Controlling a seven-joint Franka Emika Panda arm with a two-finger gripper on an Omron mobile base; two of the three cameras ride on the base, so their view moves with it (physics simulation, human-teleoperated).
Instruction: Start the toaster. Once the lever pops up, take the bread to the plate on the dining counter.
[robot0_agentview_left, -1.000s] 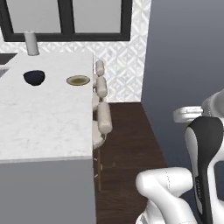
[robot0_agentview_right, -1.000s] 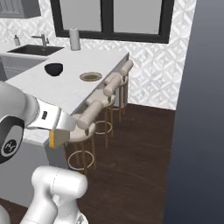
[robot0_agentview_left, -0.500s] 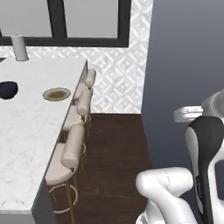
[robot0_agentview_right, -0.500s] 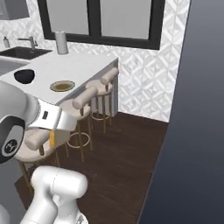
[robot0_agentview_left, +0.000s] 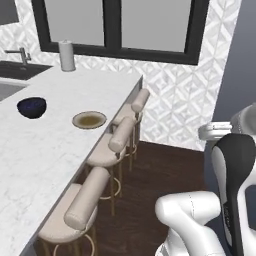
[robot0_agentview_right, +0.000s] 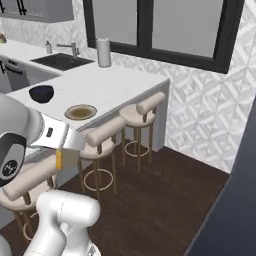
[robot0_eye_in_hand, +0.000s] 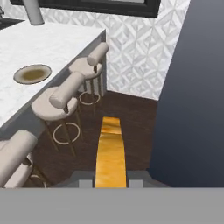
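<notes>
My gripper (robot0_eye_in_hand: 111, 182) is shut on the bread (robot0_eye_in_hand: 111, 151), a golden-yellow slice seen edge-on, sticking out forward between the finger tips. In the right base view the bread (robot0_agentview_right: 59, 160) hangs below the hand, in front of the stools and lower than the counter top. The plate (robot0_agentview_left: 89, 120) (robot0_agentview_right: 80, 112) (robot0_eye_in_hand: 33, 74), tan with a pale rim, lies near the stool-side edge of the dining counter (robot0_agentview_left: 45, 150) (robot0_agentview_right: 117, 85) (robot0_eye_in_hand: 65, 41), ahead and to the left of the bread. The toaster is out of view.
A dark blue bowl (robot0_agentview_left: 31, 107) (robot0_agentview_right: 41, 93) sits left of the plate. A grey cylinder (robot0_agentview_left: 66, 55) (robot0_agentview_right: 103, 52) stands at the counter's far end near a sink (robot0_agentview_right: 62, 60). Three padded stools (robot0_agentview_left: 83, 205) (robot0_agentview_left: 120, 141) (robot0_eye_in_hand: 59, 98) line the counter. A dark wall (robot0_eye_in_hand: 192, 87) is on the right.
Both base views have shifted as the base drove and turned; the counter, the stools and the plate now lie further right in the left base view. The bread stays in the shut gripper.
</notes>
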